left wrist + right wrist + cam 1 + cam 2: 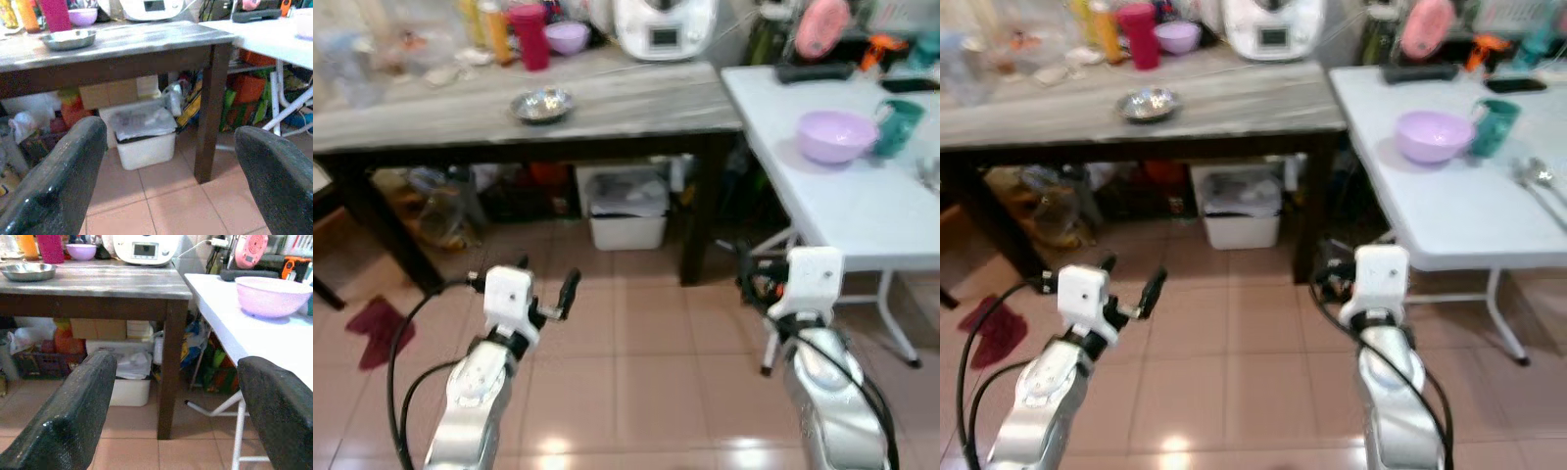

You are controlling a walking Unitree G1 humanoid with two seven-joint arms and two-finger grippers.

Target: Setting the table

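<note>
Both arms are up in front of the robot over the pinkish tiled floor [646, 323], and neither carries anything. The left end effector [524, 279] hovers low before the dark wooden bench [607, 103], its two black fingers [54, 181] spread wide apart with nothing between them. The right end effector [181, 401] sits at the near corner of the white folding bench [842, 206], fingers likewise well apart and empty (the wrist view looks straight through the gap at the bench leg).

On the white bench, a lilac bowl [835, 134] stands upright, with a teal mug [899, 126] just beside it on the far side. Further along, metal cutlery [1536, 176] lies flat on the white top, too small to sort. A dark flat object [815, 70] rests at the back edge near a pink round appliance [820, 27].

Over on the wooden bench, a shiny steel dish [541, 104] sits alone mid-surface. Behind it: a red tumbler [529, 35], a small purple bowl [567, 37], an orange bottle [494, 29] and a white cooker [664, 26] with a display panel, its writing too blurred to read. No brand or label is legible anywhere.

Underneath, a white bin [626, 208] lined with a bag stands on the tiles, and a dark red cloth [378, 329] lies on the floor well to the left.
</note>
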